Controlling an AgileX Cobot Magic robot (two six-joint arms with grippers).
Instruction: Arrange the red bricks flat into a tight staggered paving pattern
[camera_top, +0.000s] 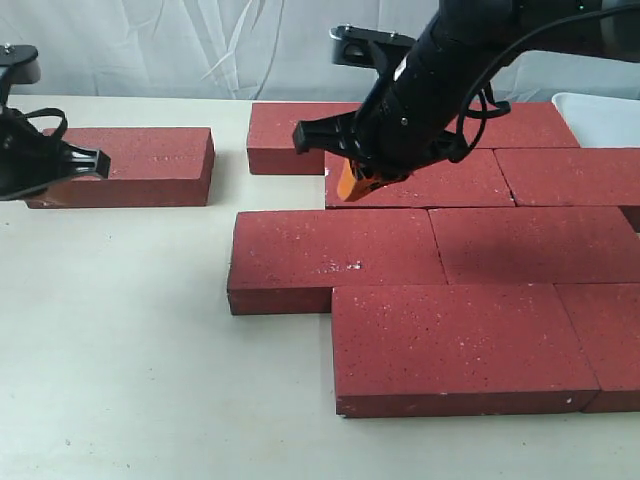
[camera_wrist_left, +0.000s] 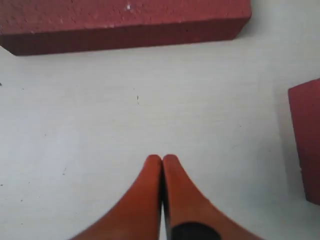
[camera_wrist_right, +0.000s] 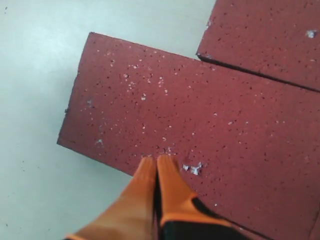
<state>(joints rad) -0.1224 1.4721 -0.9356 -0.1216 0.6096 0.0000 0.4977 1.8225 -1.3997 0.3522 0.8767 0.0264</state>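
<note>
Several red bricks lie flat in staggered rows on the right of the pale table (camera_top: 130, 340): a back row (camera_top: 300, 135), a second row (camera_top: 450, 185), a third row (camera_top: 335, 255) and a front row (camera_top: 460, 345). One brick (camera_top: 140, 165) lies alone at the back left. My right gripper (camera_top: 352, 185) hangs shut and empty over the left part of the pattern. In its wrist view the gripper (camera_wrist_right: 156, 160) points at the speckled third-row brick (camera_wrist_right: 175, 110), beside the second-row brick (camera_wrist_right: 270, 35). My left gripper (camera_wrist_left: 161, 159) is shut over bare table, short of the lone brick (camera_wrist_left: 125, 22).
A white tray (camera_top: 600, 110) stands at the back right, behind the bricks. A white curtain (camera_top: 150, 45) closes off the far side. The left arm (camera_top: 35, 155) sits at the left edge. Another brick end (camera_wrist_left: 306, 140) shows in the left wrist view.
</note>
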